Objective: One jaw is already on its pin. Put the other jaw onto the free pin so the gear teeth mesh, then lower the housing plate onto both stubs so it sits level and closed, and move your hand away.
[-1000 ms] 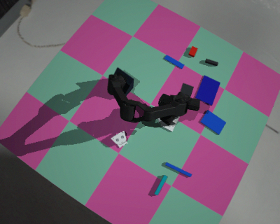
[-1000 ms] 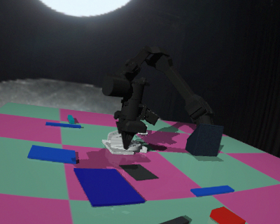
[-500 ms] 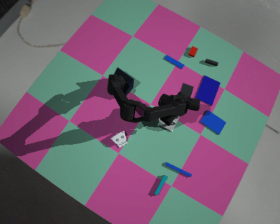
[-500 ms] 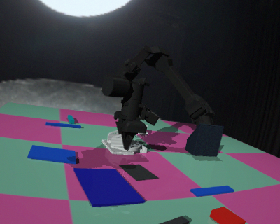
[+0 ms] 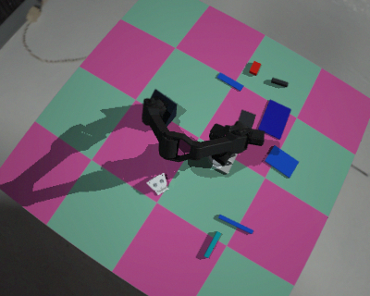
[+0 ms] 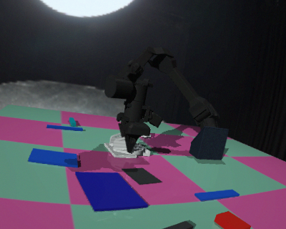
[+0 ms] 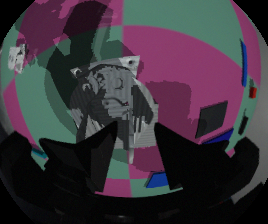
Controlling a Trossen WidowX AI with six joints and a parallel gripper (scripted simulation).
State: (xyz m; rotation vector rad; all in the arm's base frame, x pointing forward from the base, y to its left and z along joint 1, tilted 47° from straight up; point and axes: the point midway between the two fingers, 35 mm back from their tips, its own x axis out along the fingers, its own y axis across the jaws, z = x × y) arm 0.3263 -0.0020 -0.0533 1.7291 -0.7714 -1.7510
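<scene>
The pale base (image 5: 224,170) (image 6: 121,155) (image 7: 134,61) lies flat under the hand. Grey ribbed jaw parts (image 7: 116,106) sit on it, partly in shadow; where one jaw ends and the other begins is hard to tell, and I cannot tell whether the teeth mesh. A thin pale bar (image 7: 131,145) reaches toward me between the fingers. My gripper (image 7: 135,124) (image 6: 131,149) is part open, low over the near side of the jaws, with a gap on both sides of the bar. The white housing plate (image 5: 158,184) (image 7: 17,57) with two dark round marks lies apart from the base.
A dark grey flat tile (image 5: 246,118) (image 6: 141,176) (image 7: 212,119), a dark blue slab (image 5: 275,119) (image 6: 110,191) and a blue slab (image 5: 282,162) (image 6: 53,157) lie near the base. Blue bars, a teal bar (image 5: 213,244), a red block (image 5: 254,67) and a black bar (image 5: 279,82) lie farther out.
</scene>
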